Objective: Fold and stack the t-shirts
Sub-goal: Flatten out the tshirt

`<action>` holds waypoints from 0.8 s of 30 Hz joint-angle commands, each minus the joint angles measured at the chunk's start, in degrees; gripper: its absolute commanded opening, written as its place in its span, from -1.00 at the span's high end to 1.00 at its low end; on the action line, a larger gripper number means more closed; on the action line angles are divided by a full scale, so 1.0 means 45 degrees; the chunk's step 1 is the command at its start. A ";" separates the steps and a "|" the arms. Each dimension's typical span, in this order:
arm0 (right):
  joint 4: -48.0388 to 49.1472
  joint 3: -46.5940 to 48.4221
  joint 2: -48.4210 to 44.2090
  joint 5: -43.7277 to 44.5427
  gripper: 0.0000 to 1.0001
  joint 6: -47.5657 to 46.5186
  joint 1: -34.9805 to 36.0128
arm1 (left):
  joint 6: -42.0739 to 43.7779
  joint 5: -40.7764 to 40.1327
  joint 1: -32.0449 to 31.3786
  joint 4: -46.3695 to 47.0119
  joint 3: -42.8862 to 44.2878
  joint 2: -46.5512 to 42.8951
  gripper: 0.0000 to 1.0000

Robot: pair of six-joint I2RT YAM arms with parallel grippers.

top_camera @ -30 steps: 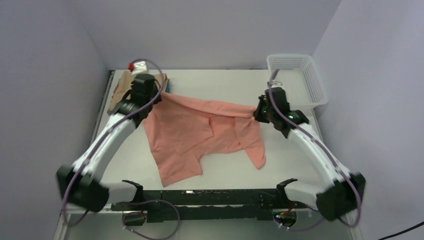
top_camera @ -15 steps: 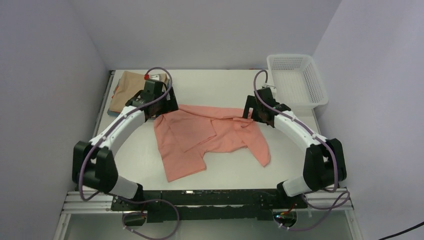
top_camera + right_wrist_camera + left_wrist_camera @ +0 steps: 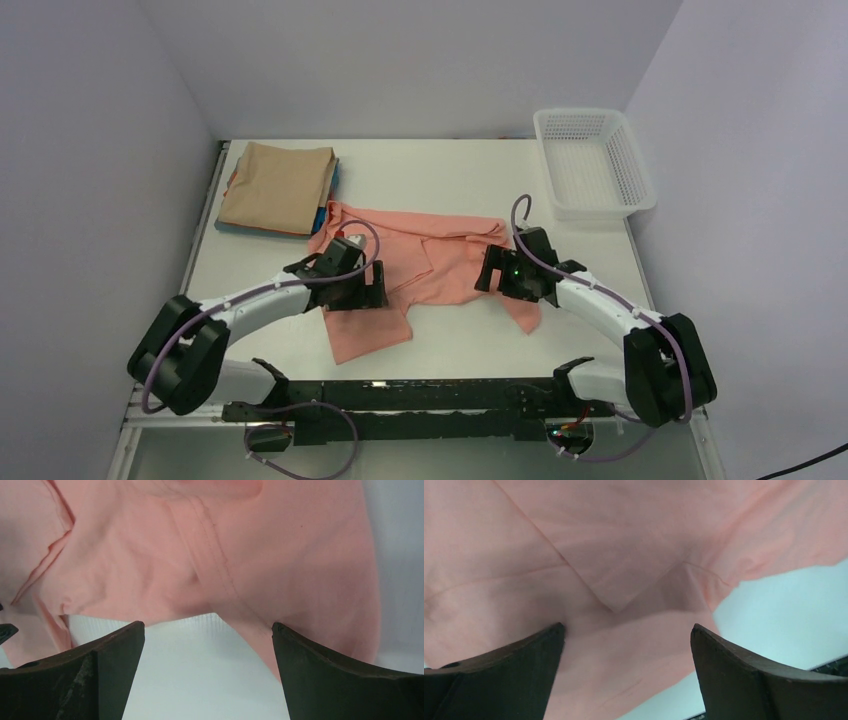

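Note:
A salmon-pink t-shirt [image 3: 440, 262] lies spread and creased on the middle of the table, one sleeve trailing toward the right front. My left gripper [image 3: 372, 296] hovers open over its left lower part; in the left wrist view the pink cloth [image 3: 589, 555] fills the space beyond the empty gripper [image 3: 627, 630]. My right gripper [image 3: 485, 278] stands open at the shirt's right side; the right wrist view shows the gripper [image 3: 207, 627] over bare table with the hemmed pink cloth [image 3: 280, 555] just beyond. A folded tan t-shirt [image 3: 278, 185] tops a stack with a blue edge [image 3: 322, 216] at the back left.
A white mesh basket [image 3: 592, 160] stands at the back right corner. Walls close in the table on the left, back and right. The arm bases and rail [image 3: 420, 392] run along the near edge.
Both grippers let go of the pink shirt's upper edge, opened wide and drew back toward the near side. The shirt settled flat on the table.

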 commanded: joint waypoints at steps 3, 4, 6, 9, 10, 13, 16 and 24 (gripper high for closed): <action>0.2145 -0.0053 0.1631 -0.0091 -1.00 0.0687 -0.0007 | -0.0054 -0.0667 0.0223 0.1905 0.0923 0.2250 -0.99; 0.2269 0.0090 0.1956 0.0104 -1.00 0.0762 -0.0010 | -0.0011 -0.0702 0.0402 0.2139 0.1099 0.2685 -0.99; 0.2455 0.0452 0.2624 0.0589 -1.00 0.0899 -0.0023 | 0.0140 -0.0097 0.0939 0.2071 0.1829 0.3724 -0.99; 0.3164 0.0881 0.3369 0.1160 -1.00 0.1026 -0.0079 | 0.0365 0.0222 0.1476 0.2440 0.2648 0.5117 -0.99; 0.3229 0.1098 0.3624 0.1305 -1.00 0.1090 -0.0133 | 0.0427 0.0137 0.1672 0.2331 0.3092 0.5582 -0.99; 0.3171 0.1968 0.4404 0.1705 -1.00 0.0993 -0.0264 | 0.0723 -0.0005 0.2152 0.1696 0.4444 0.6608 -0.99; 0.2684 0.2843 0.4627 0.2126 -1.00 0.0725 -0.0299 | 0.1055 -0.0328 0.2232 0.1080 0.5409 0.6548 -0.99; -0.0611 0.3333 0.1995 0.3035 -1.00 -0.0271 0.0004 | 0.0941 -0.0659 0.1515 -0.0107 0.3903 0.2338 -0.99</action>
